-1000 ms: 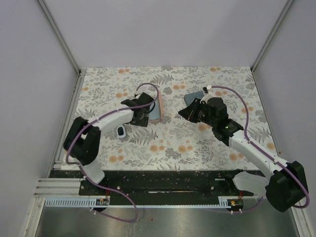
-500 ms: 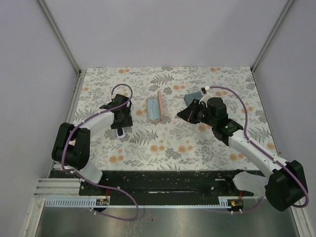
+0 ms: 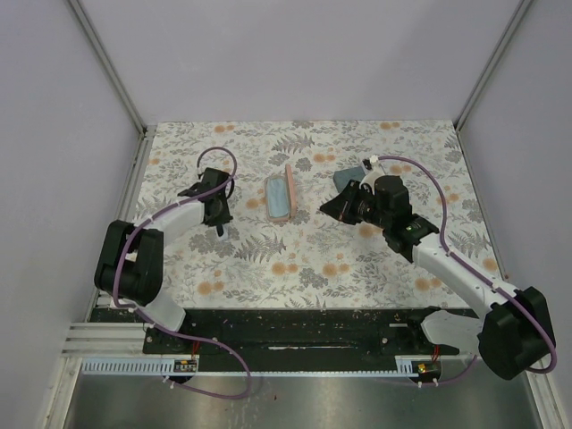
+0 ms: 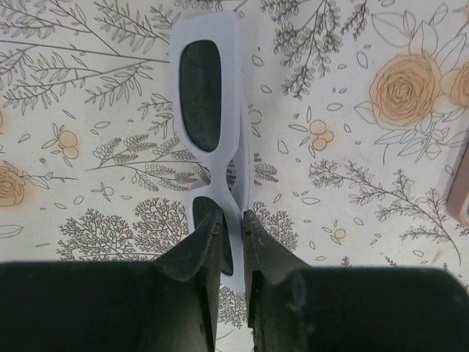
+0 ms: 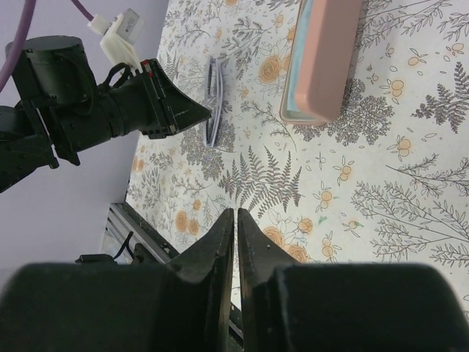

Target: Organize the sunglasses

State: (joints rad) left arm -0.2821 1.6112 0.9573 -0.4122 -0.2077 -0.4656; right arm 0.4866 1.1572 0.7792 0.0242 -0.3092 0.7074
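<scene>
Floral-print worktop [image 3: 304, 259]. White-framed sunglasses [image 4: 209, 132] lying on it, left side. Pink case [image 3: 281, 197] at centre. Grey-blue case [image 3: 351, 176] further right, partly hidden.

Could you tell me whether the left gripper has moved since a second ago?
Yes: the left gripper moved left, away from the pink case, and now pinches the white sunglasses.

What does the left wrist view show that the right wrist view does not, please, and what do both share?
Only the left wrist view: the dark lenses of the whitish sunglasses, face-on, and the left gripper closed on their frame, seen close up.
Only the right wrist view: the right gripper, shut on nothing, and the purple cable above the left arm.
Both: the sunglasses, the left gripper, the floral table, and the pink case, which is only an edge in the left wrist view.
</scene>
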